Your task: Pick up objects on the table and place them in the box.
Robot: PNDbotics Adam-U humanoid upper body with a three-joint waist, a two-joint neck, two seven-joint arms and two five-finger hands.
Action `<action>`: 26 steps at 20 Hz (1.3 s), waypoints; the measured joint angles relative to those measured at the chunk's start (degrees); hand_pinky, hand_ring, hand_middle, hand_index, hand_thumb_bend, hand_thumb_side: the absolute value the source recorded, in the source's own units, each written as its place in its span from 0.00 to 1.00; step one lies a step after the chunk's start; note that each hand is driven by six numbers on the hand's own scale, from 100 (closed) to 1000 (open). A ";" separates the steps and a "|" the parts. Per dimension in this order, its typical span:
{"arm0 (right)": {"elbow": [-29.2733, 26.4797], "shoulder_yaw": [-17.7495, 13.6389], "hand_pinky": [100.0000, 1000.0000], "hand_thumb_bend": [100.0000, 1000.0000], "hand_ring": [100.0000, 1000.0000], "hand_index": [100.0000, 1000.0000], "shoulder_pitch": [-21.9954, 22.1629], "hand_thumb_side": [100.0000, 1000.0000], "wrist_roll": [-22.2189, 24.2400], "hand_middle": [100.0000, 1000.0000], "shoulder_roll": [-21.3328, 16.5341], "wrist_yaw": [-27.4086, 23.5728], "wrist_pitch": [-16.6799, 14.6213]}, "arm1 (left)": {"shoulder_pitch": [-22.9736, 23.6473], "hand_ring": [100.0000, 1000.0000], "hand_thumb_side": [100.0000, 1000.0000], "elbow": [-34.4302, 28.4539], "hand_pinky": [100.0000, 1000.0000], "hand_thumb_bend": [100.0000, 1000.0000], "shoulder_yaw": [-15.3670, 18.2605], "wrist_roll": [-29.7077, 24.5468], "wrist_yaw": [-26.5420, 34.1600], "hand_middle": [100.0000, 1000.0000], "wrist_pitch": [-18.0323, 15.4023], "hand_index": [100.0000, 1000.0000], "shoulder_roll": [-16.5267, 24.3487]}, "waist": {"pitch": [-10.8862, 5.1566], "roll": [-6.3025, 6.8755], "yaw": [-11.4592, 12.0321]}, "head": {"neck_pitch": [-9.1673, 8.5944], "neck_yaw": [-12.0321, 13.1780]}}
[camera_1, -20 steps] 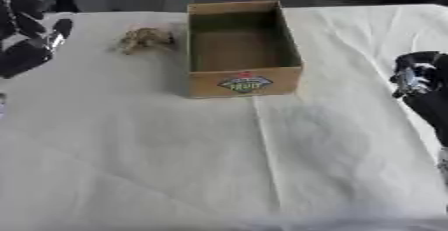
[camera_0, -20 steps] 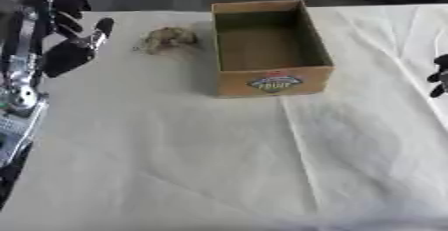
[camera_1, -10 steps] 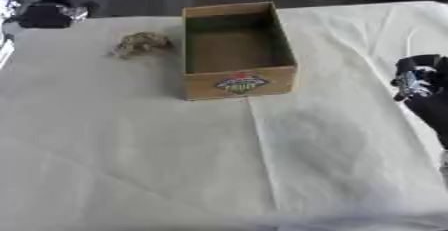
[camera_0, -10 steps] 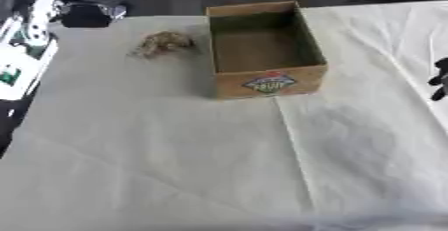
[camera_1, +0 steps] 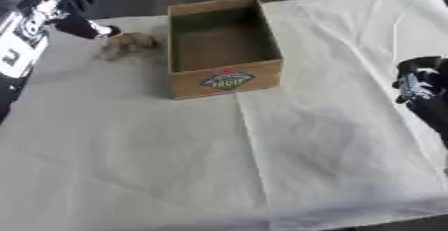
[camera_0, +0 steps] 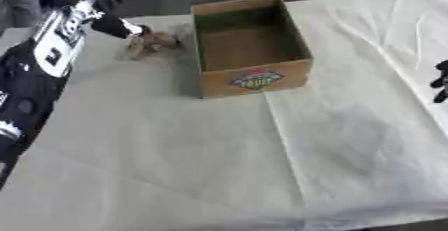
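Note:
A small brownish lumpy object (camera_0: 151,43) lies on the white cloth just left of the open cardboard box (camera_0: 255,79), whose front wall bears a coloured label. The box's inside looks bare. My left arm comes in from the left edge, and my left hand (camera_0: 114,25) reaches down to the object's upper left side, at or touching it; the blur hides how it is set. My right hand (camera_1: 416,83) rests at the right edge of the table with relaxed fingers, holding nothing, well away from the box.
The table is covered with a creased white cloth (camera_0: 219,155). My black and white left forearm (camera_0: 48,55) fills the left side of the view. Beyond the far table edge lies dark floor.
My left arm rose to the upper left half a second ago and has now come down with its hand at the brownish object. The view has tilted slightly. My right hand stays put.

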 measured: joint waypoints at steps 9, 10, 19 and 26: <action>0.00 0.08 0.31 0.00 0.47 0.58 -0.46 0.28 0.31 0.55 -0.26 0.00 -0.01 | -0.71 0.63 0.01 6.54 0.63 0.64 3.23 2.39 -3.44 0.62 -1.29 0.73 -0.18 | 0.98 0.31 -2.06 | -0.49 0.59; 0.00 0.08 0.31 0.00 0.47 0.58 -0.48 0.28 0.34 0.55 -0.26 0.00 -0.02 | -0.71 0.65 0.01 6.54 0.65 0.65 3.23 2.96 -3.85 0.64 -1.39 0.74 -0.18 | 1.06 0.31 -2.17 | -0.49 0.60; 0.00 0.36 0.31 0.00 0.47 0.58 -0.95 0.28 0.49 0.55 -0.26 0.00 0.04 | -0.66 0.77 0.00 6.54 0.73 0.63 3.26 5.79 -6.08 0.75 -1.76 0.77 -0.60 | 2.06 0.56 -3.33 | -1.02 0.83; -0.01 0.37 0.31 0.00 0.47 0.58 -1.02 0.28 0.49 0.55 -0.26 0.02 0.04 | -0.58 0.75 0.00 6.53 0.71 0.58 3.96 9.50 -5.99 0.72 -1.43 0.77 -0.50 | 3.88 0.56 -4.66 | -2.01 0.87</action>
